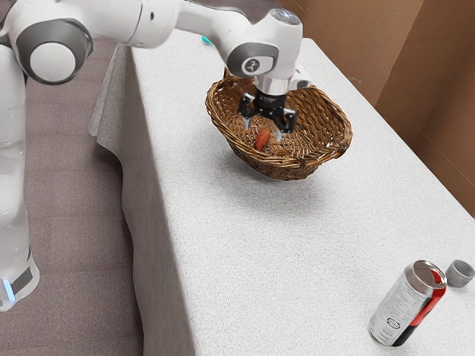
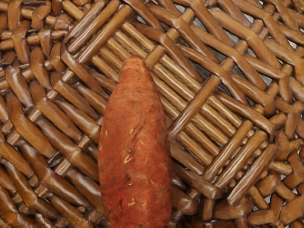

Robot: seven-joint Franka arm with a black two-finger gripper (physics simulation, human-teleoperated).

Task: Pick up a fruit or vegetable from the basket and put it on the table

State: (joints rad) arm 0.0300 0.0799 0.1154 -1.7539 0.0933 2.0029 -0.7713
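Observation:
My gripper [image 1: 264,130] points down inside the wicker basket [image 1: 332,154], its two fingers spread apart and open. Between and slightly below the fingertips lies an orange-red sweet potato [image 1: 262,139], with a gap visible beside it. In the wrist view the sweet potato [image 2: 135,152] runs from the lower edge up to its narrow tip, large and close under my hand. Around it is the woven bottom of the basket [image 2: 57,128].
A silver, red and black can [image 1: 404,308] stands near the exterior view's lower right, beside a small grey cup [image 1: 460,274]. The white-covered table [image 1: 245,259] extends around the basket. A teal object [image 1: 206,40] lies behind the arm.

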